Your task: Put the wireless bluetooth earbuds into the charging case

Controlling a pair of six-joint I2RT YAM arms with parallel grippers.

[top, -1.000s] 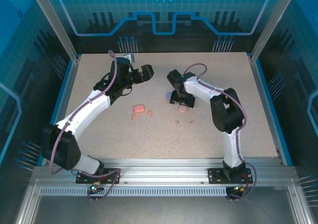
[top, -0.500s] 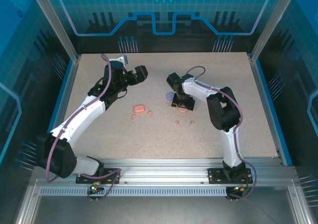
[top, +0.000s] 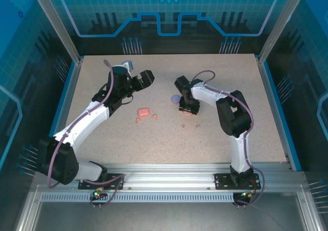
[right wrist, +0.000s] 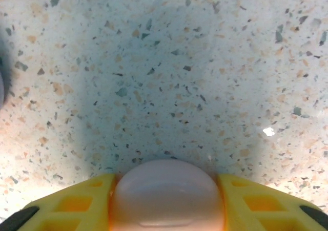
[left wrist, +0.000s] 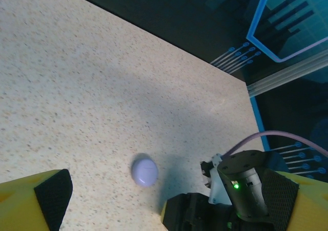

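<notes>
Earbuds (top: pixel 197 127) lie loose on the counter (top: pixel 102 139), the pale pink pair nearest and the coral pair (top: pixel 137 120) beside the coral case (top: pixel 143 111). Beyond, the right claw (top: pixel 188 108), narrower than a second ago, pinches the pale pink case (right wrist: pixel 166 190), with the purple case (top: pixel 176 98) just behind. Farthest back, the left claw (top: pixel 141 79) hangs wide open and empty.

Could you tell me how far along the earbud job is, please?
Done: nothing visibly. In hand: the right gripper clasps the pale pink rounded case. To do: the coral-orange earbuds and pale pink earbuds lie loose on the speckled table; the left gripper hangs open.
</notes>
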